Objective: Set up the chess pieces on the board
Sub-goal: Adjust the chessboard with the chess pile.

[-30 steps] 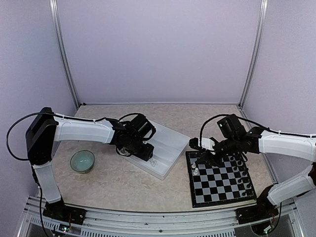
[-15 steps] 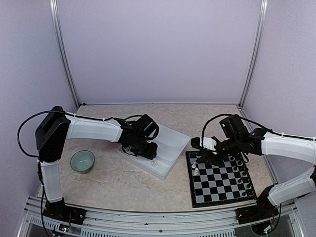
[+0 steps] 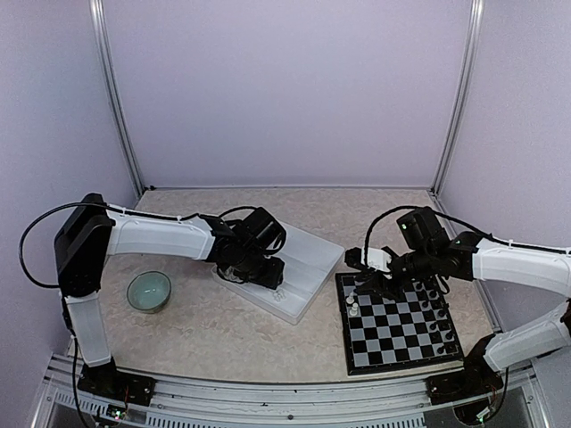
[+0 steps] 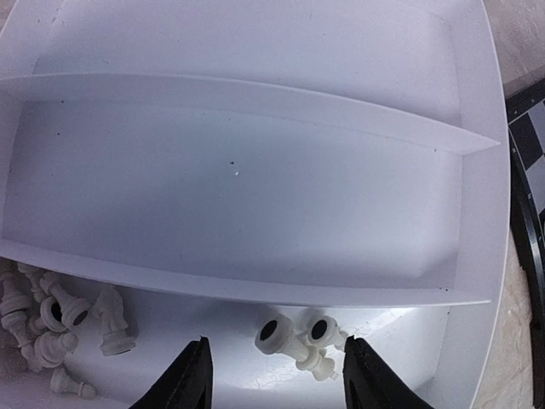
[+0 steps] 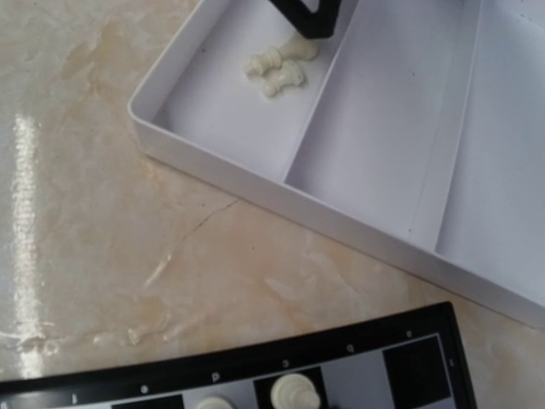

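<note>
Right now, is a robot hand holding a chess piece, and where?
The left gripper holds nothing: it is open over two white pieces lying in the tray. The right gripper is over the board's corner; I cannot tell if it holds anything.

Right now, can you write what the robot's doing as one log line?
left gripper: open over white chess pieces lying in divided tray | right gripper: over chessboard far-left corner, grip unclear

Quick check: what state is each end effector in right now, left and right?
Left end effector: open, straddling white chess pieces lying in the tray, holding nothing.
Right end effector: over the board; cannot tell whether open or closed.
</note>
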You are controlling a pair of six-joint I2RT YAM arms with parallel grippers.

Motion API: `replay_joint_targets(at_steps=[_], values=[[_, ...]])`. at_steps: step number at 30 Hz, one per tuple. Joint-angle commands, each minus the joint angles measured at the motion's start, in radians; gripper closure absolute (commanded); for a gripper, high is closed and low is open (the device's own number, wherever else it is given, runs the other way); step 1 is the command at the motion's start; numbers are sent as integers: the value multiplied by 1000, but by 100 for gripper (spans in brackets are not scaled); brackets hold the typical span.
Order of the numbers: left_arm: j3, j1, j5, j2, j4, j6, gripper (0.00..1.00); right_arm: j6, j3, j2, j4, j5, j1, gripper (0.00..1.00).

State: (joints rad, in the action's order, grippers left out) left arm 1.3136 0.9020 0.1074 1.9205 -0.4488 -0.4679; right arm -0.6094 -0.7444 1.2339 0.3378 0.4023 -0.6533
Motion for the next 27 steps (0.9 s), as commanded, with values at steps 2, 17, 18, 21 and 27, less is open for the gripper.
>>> replay_joint_targets(at_steps=[2, 17, 18, 21, 27], values=[[-8, -1, 19, -12, 21, -18, 50, -4, 5, -4, -12, 2, 4, 71], [-14, -12, -20, 55, 29, -33, 55, -8, 7, 9, -10, 4, 3, 71], [-19, -12, -23, 57, 34, -35, 55, -8, 7, 10, -10, 3, 2, 71], [-23, -17, -30, 66, 44, -38, 55, -10, 8, 11, -10, 4, 3, 71], [-21, -18, -40, 98, 47, -45, 57, -9, 5, 18, -7, 13, 3, 71]])
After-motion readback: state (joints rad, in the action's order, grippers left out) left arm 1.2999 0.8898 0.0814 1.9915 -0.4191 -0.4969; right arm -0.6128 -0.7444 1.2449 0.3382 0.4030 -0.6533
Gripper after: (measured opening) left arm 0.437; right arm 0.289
